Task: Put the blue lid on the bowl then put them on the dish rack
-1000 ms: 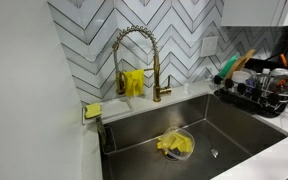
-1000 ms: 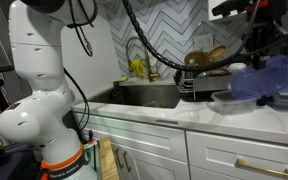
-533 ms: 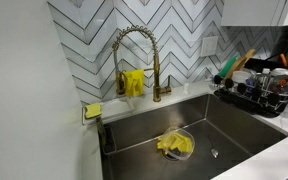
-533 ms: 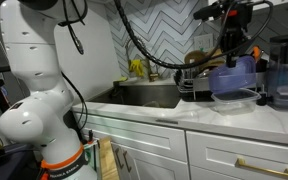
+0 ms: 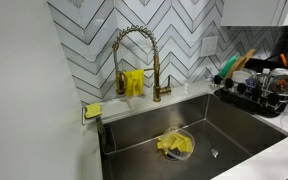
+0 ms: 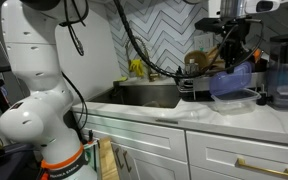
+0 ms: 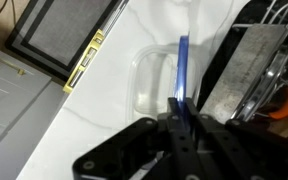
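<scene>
A gold faucet (image 5: 156, 80) arches over a steel sink (image 5: 134, 135) holding yellow cloth (image 5: 174, 146).

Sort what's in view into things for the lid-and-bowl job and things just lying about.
For the job: blue lid, held in the hand; clear container on the counter; dish rack.
Lying about: gold faucet; sponge at the sink's corner; bowl with yellow cloth inside.

Exterior views: close above the sink (image 5: 234, 135), and back along the cabinets (image 6: 154, 150); both share the dish rack (image 5: 252, 100), which my wrist camera overlooks.
</scene>
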Controlling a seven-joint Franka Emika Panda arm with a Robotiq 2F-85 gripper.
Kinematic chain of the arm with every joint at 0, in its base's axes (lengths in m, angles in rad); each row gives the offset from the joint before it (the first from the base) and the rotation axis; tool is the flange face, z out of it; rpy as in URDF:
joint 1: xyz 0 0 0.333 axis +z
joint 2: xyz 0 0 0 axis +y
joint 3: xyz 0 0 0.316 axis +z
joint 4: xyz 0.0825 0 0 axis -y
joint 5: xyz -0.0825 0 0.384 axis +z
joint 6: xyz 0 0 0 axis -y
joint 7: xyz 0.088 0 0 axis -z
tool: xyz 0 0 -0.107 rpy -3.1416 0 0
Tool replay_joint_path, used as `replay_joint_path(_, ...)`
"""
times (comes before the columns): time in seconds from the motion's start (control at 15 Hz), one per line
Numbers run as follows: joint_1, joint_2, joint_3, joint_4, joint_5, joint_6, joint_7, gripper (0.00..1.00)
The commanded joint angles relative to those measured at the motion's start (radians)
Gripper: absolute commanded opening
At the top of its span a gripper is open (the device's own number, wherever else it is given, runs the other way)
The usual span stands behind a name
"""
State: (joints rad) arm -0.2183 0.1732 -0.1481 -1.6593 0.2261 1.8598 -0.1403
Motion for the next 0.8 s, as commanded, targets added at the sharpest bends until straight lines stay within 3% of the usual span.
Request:
replay_joint_path(0.0, -0.007, 0.004, 0.0, -0.016, 0.045, 0.04, -0.032, 0.02)
replay_joint_path(0.73, 0.005, 0.067, 0.0, -0.011, -0.025, 0.118, -0.001, 0.02)
